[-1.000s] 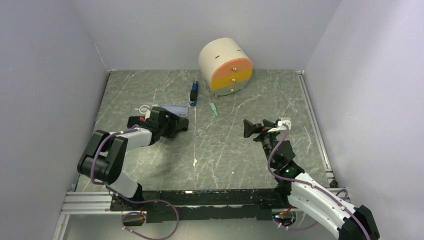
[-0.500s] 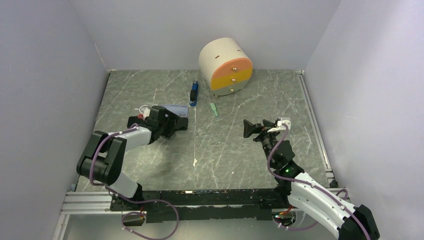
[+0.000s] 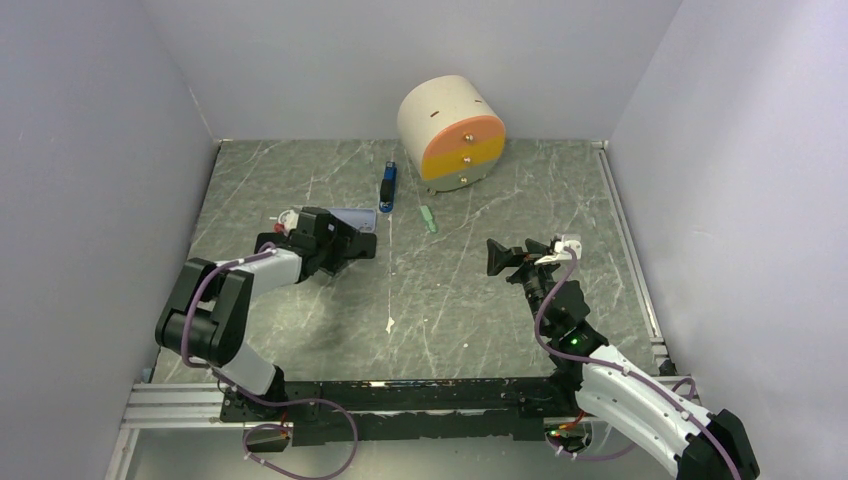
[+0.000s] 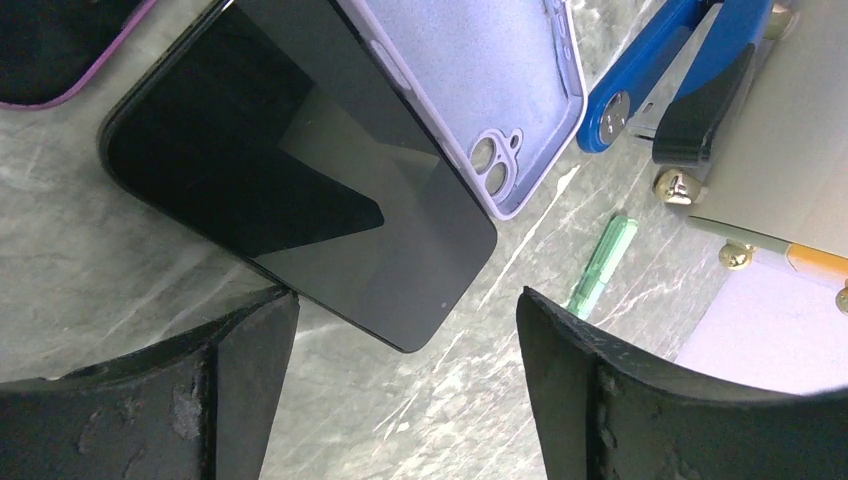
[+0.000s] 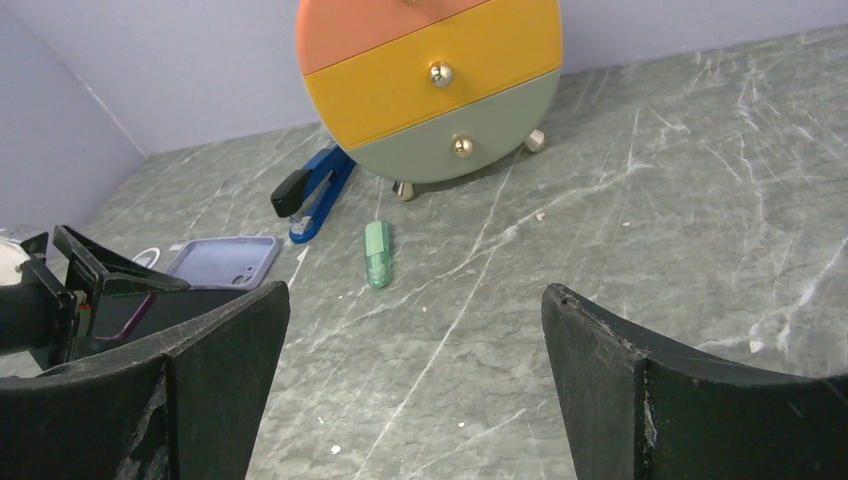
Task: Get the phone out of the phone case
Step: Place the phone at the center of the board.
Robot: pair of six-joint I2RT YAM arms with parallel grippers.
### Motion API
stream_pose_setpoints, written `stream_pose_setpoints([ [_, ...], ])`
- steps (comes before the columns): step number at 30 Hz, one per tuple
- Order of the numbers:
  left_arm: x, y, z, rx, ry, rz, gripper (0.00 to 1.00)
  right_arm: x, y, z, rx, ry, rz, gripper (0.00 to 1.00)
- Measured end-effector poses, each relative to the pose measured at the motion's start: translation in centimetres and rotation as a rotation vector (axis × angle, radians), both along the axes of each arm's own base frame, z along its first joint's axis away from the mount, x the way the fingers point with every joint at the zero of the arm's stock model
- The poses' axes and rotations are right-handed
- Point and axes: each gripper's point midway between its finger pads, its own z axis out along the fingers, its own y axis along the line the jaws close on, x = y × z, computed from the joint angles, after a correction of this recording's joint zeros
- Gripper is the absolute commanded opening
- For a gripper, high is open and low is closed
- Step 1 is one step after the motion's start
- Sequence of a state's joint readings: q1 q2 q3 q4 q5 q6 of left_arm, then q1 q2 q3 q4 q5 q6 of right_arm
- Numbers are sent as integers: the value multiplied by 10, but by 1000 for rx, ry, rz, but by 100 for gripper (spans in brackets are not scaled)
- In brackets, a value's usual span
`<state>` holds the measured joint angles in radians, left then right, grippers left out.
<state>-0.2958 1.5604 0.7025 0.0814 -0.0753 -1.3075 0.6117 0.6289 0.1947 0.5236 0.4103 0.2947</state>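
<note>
A black phone (image 4: 300, 190) lies screen up on the table, out of its case. The empty lavender phone case (image 4: 480, 90) lies beside it with its inside up; it also shows in the top view (image 3: 352, 217) and the right wrist view (image 5: 225, 262). My left gripper (image 4: 405, 400) is open and empty, its fingers either side of the phone's near corner without touching it. In the top view it (image 3: 350, 245) covers most of the phone. My right gripper (image 5: 415, 390) is open and empty over bare table, well to the right (image 3: 500, 258).
A round cabinet (image 3: 452, 132) with orange, yellow and green drawers stands at the back. A blue stapler (image 3: 388, 187) and a small green object (image 3: 429, 218) lie near the case. A dark object with a purple rim (image 4: 50, 50) lies left of the phone. Walls close three sides.
My left gripper has shifted slightly to the left and back near the phone. The right arm has not moved.
</note>
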Motion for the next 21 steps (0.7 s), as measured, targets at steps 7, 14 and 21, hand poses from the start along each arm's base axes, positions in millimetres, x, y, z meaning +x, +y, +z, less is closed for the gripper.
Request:
stream_pose_setpoints([
  [7, 6, -1, 1, 2, -4, -3, 85, 0, 0, 0, 0, 0, 0, 99],
  [14, 0, 7, 4, 3, -5, 11, 86, 0, 0, 0, -3, -2, -1, 99],
  [21, -20, 28, 44, 65, -61, 9, 94, -1, -2, -2, -9, 8, -8, 99],
])
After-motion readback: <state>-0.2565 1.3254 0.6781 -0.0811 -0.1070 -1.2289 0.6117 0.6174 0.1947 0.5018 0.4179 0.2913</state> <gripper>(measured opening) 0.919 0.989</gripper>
